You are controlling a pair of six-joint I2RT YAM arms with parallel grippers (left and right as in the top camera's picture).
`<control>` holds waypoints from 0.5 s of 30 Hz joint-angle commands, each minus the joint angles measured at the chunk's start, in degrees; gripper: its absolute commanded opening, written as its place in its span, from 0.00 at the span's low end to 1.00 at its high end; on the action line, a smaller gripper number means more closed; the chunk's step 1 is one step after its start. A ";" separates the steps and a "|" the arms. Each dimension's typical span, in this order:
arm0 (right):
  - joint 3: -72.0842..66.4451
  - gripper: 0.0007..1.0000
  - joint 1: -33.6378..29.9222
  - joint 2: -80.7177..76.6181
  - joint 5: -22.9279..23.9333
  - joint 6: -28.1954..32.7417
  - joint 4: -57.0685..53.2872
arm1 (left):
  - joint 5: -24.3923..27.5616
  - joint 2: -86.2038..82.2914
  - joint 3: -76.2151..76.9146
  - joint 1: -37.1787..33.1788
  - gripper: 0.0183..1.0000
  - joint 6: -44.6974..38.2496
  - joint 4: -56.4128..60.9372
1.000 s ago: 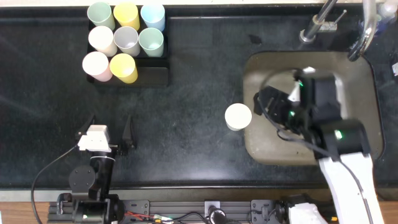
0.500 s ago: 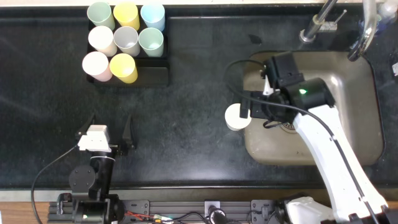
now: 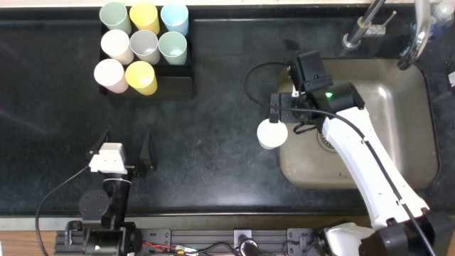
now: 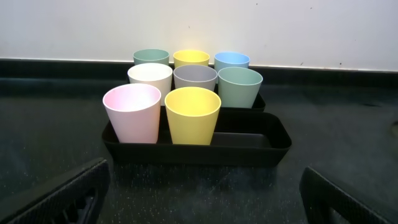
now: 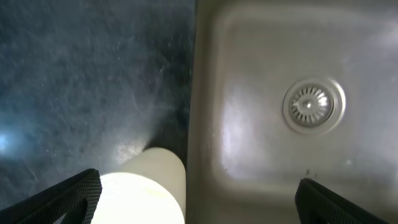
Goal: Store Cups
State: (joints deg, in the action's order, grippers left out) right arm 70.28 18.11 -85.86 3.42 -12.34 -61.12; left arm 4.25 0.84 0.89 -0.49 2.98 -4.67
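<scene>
Top view: we see the black counter lying wide and bare across the middle of the frame, between the tray at upper left and the sink at right. The cup stands on the counter right of centre, just beside the sink's left rim. We cannot tell whether its mouth or its base faces up. The right gripper sits just above the cup in the picture, over that rim, and its own body hides the fingertips from above. The right wrist view shows its fingers spread wide and holding nothing. There the cup lies between them, close to one finger and cut off by the frame edge, with the drain farther off. The left gripper rests at lower left, well apart from the tray. Its fingers are also wide apart and empty in the left wrist view. That view faces the tray, where eight cups stand and bare floor lies beside the front yellow one. The faucet is cut off at the upper right edge. A second ago the right gripper was over the basin; it has since swung up and left to the rim. The cup and the left arm have stayed put.
</scene>
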 commanded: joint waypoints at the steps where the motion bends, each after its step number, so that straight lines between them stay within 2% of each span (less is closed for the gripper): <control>1: -2.43 1.00 0.74 -0.15 -1.99 0.35 0.00 | -0.46 -0.68 -0.46 -0.20 1.00 0.04 0.17; 15: -10.27 1.00 1.46 -0.17 -2.12 1.25 4.13 | -0.46 -0.68 -0.44 -0.20 1.00 0.04 0.17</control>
State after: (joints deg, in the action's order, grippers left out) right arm 61.41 19.22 -85.89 1.67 -11.75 -57.91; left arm 4.25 0.84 0.89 -0.49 2.98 -4.67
